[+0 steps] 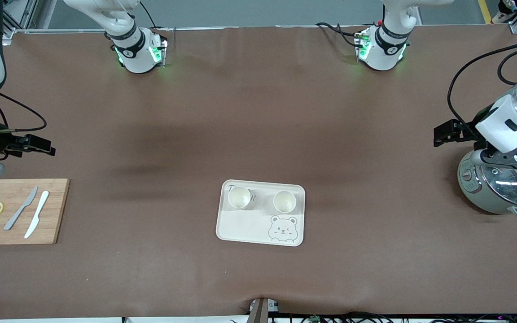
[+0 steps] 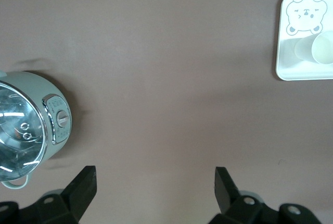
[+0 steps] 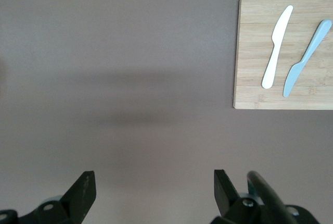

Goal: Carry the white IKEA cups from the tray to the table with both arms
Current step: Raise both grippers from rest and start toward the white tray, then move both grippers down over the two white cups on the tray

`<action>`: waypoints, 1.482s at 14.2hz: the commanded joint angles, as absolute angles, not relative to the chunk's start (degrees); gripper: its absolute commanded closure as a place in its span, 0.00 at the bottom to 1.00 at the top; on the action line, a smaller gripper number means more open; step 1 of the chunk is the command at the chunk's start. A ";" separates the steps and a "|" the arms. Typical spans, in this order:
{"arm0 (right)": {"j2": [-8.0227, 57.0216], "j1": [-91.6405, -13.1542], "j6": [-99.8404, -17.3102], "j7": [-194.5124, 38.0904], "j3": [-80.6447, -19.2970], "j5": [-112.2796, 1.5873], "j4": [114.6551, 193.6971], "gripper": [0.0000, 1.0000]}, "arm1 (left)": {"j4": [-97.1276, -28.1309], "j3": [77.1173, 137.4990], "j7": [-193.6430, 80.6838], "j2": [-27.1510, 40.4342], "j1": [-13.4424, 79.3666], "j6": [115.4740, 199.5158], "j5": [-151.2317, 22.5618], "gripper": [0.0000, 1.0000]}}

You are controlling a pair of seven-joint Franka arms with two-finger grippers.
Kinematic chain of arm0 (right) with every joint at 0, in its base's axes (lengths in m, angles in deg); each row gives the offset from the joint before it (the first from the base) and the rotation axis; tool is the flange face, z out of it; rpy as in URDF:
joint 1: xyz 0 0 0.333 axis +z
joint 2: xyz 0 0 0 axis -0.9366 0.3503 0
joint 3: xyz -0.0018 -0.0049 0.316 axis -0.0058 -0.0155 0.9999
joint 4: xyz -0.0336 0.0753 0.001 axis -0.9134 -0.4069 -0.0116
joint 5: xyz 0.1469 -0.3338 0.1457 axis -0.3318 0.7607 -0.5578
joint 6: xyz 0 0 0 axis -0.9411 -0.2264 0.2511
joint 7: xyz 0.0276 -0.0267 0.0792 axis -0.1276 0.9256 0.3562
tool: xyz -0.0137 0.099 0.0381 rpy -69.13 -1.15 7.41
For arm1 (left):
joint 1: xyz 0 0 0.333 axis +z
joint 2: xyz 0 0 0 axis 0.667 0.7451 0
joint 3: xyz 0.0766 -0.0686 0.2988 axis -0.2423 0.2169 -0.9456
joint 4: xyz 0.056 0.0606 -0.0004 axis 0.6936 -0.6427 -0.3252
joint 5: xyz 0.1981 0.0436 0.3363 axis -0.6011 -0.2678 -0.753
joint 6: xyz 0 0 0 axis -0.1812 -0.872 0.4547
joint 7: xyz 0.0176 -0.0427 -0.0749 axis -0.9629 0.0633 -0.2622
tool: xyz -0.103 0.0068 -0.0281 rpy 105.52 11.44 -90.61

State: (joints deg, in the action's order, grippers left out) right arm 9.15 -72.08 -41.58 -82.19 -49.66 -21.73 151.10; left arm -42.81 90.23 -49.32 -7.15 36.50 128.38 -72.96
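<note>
While both small off-white round cups (image 1: 239,197) (image 1: 284,201) stand on the cream bear-printed rectangular tray (image 1: 245,226), we see the left gripper (image 2: 155,185) and the right gripper (image 3: 154,187) released, well apart from that tray.

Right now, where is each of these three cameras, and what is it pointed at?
Front view: high across the table, facing both arms' bases; tray with two white cups central.
Left wrist view: looks down past the open left gripper at the cooker and tray.
Right wrist view: down past the open right gripper at the cutting board.
Front and left wrist views share tray and cooker.
</note>
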 commanded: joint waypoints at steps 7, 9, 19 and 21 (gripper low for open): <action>7.98 -68.54 -42.97 -80.57 -49.36 -22.10 150.88 0.00 | -45.18 90.47 -51.17 -6.34 36.13 134.99 -66.65 0.00; 8.85 -62.67 -43.41 -72.62 -49.27 -22.80 148.33 0.00 | -44.22 90.65 -55.63 -3.35 33.51 136.04 -66.65 0.00; 25.88 -40.85 -59.59 -36.98 -49.27 -26.14 137.62 0.00 | -43.60 90.56 -84.74 12.74 15.39 155.19 -76.21 0.00; 30.20 -39.44 -59.67 -36.09 -49.27 -26.41 134.18 0.00 | -43.43 90.57 -85.45 15.28 15.29 157.56 -76.49 0.00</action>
